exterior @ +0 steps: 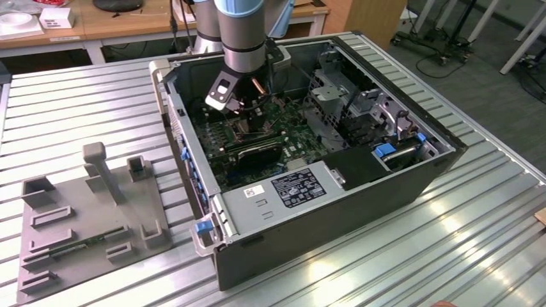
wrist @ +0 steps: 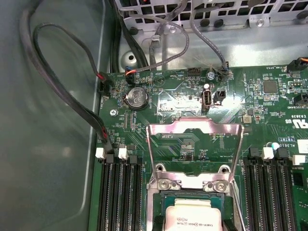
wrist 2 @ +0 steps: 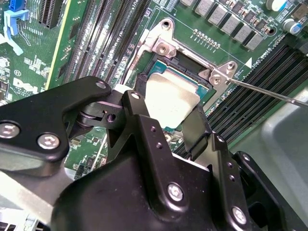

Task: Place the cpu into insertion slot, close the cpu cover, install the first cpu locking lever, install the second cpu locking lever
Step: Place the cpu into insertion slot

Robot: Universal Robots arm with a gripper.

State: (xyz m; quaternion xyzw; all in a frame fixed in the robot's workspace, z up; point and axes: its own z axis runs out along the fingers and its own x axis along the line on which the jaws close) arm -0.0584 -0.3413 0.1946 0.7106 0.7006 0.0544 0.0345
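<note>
In the exterior view my gripper (exterior: 243, 110) reaches down into the open computer case (exterior: 341, 204), over the green board. The cpu (wrist 2: 171, 98) is a pale square chip lying level in the insertion slot (wrist 2: 185, 65). My black fingers (wrist 2: 139, 115) press on its two opposite sides, so the gripper (wrist 2: 168, 109) is shut on it. In the first wrist view the cpu (wrist: 192, 216) sits inside the dark socket. The cpu cover (wrist: 192, 129), a silvery frame with a cut-out centre, stands swung open behind the slot. A thin wire locking lever (wrist 2: 269, 91) juts out from the socket's corner.
Long black memory slots (wrist: 118, 197) flank the socket on both sides. Black cables (wrist: 62, 86) loop along the case wall. A round coin battery (wrist: 136, 97) sits beyond the cover. A grey fixture plate (exterior: 85, 217) lies on the ribbed metal table at the exterior view's left.
</note>
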